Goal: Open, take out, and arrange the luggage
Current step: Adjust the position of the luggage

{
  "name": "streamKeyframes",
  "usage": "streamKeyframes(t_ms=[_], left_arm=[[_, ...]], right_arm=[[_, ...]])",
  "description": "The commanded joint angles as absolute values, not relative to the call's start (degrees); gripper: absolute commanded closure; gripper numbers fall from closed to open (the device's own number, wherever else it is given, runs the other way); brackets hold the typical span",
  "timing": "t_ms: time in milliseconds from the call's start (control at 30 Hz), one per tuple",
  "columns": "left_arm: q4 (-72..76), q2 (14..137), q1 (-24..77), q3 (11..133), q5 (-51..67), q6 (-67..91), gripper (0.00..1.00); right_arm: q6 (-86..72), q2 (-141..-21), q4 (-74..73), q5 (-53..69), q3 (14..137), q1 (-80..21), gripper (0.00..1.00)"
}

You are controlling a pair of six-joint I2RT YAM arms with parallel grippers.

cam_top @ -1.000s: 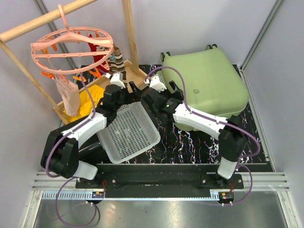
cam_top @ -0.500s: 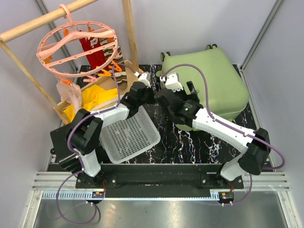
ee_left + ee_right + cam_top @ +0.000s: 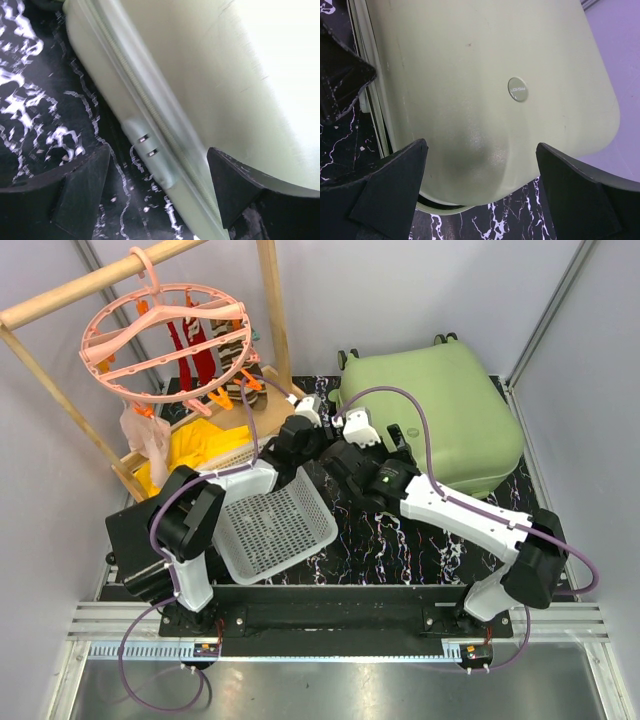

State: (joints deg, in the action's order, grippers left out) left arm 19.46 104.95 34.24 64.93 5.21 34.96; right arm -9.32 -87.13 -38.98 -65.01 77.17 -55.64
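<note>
The luggage (image 3: 450, 410) is a light-green hard-shell suitcase lying flat and closed at the back right, its wheels toward the rear wall. My left gripper (image 3: 325, 420) is at its left edge, open. In the left wrist view the luggage's zip seam (image 3: 150, 107) and a small side fitting (image 3: 147, 145) lie between the left gripper's (image 3: 159, 152) spread fingers, which are not pressed on them. My right gripper (image 3: 375, 445) hovers over the near-left corner, open. In the right wrist view the lid (image 3: 485, 75) with its round badge (image 3: 517, 89) fills the space above the right gripper (image 3: 481, 145).
A white perforated basket (image 3: 275, 515) sits tilted at the front left on the black marbled mat (image 3: 400, 540). Behind it stand a wooden rack (image 3: 272, 310), a pink round peg hanger (image 3: 165, 335) with hanging garments, and a yellow cloth (image 3: 200, 445). Grey walls close in the sides.
The left arm has swung from above the basket toward the luggage's left edge; the right has shifted slightly right. The left jaws have narrowed slightly. The pink hanger has swayed to the right.
</note>
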Motion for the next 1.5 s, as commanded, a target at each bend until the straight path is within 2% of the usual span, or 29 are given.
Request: streamKeyframes(t_ms=[0,100,333,567,833,1167,1267,1467], left_arm=[[18.72,104.59,36.47,60.82,6.59,35.86,0.20],[20.04,105.91,36.65,60.91,8.52,37.09,0.25],[23.12,106.09,36.91,59.77,8.88,37.71,0.21],[21.00,107.40,37.26,59.51,8.26,37.61,0.23],[27.42,99.42,39.46,51.16,0.27,35.34,0.18],[24.09,95.01,46.84,53.08,-12.04,27.33,0.12],[23.38,94.75,45.36,53.61,-11.69,27.77,0.11],[22.59,94.31,39.73,54.84,-3.61,29.45,0.10]], right_arm=[[-11.78,-87.89,-39.20,-66.44,78.05,-56.43,0.00],[-11.86,-89.82,-39.20,-66.88,78.75,-56.95,0.00],[-11.87,-95.27,-39.20,-67.94,79.72,-58.45,0.00],[-11.25,-98.96,-42.10,-73.38,80.86,-58.36,0.00],[-11.07,-98.79,-46.04,-77.87,77.52,-55.99,0.01],[-11.95,-93.78,-47.72,-78.49,76.99,-53.53,0.00],[-12.65,-93.60,-47.81,-77.35,76.64,-53.53,0.00],[-14.06,-92.11,-47.99,-75.24,75.50,-53.61,0.00]])
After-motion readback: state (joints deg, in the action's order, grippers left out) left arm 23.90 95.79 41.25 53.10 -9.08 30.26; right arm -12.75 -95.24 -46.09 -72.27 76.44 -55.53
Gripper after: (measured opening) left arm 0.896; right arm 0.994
